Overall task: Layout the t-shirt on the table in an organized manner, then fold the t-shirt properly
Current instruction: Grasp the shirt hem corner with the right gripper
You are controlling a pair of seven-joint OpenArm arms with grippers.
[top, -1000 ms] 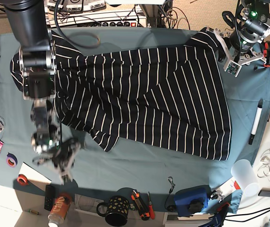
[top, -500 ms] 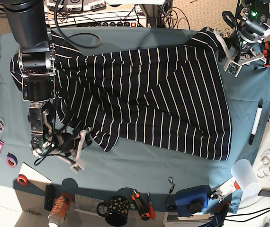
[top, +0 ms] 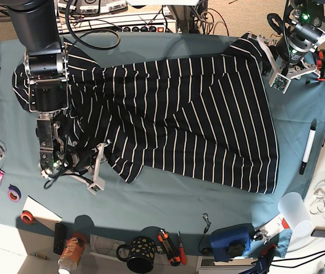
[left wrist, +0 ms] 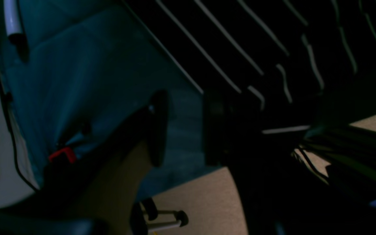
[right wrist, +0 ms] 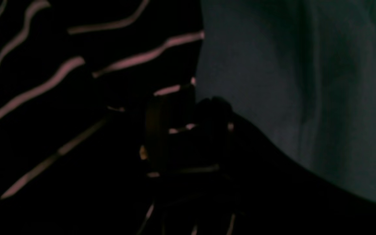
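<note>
The t-shirt (top: 179, 114), dark with thin white stripes, lies spread across the teal table (top: 168, 200), with one sleeve at the far left and another at the top right. My right gripper (top: 97, 167) is open at the shirt's lower left edge. In the right wrist view (right wrist: 183, 130) a bit of striped hem shows between its dark fingers, with the shirt (right wrist: 60, 98) to the left and the table (right wrist: 305, 81) to the right. My left gripper (top: 268, 60) is open by the shirt's top right corner. In the left wrist view (left wrist: 184, 130) bare table (left wrist: 77, 71) shows between its fingers, and the shirt (left wrist: 256, 49) lies just beyond.
A marker pen (top: 308, 145) and a clear cup (top: 296, 211) lie at the right edge. A black mug (top: 139, 254), hand tools (top: 171, 245), a blue device (top: 231, 240), a can (top: 71, 254) and tape rolls (top: 14, 193) line the front and left edges.
My right gripper has moved to the shirt's lower left edge. The left arm and the shirt have not moved.
</note>
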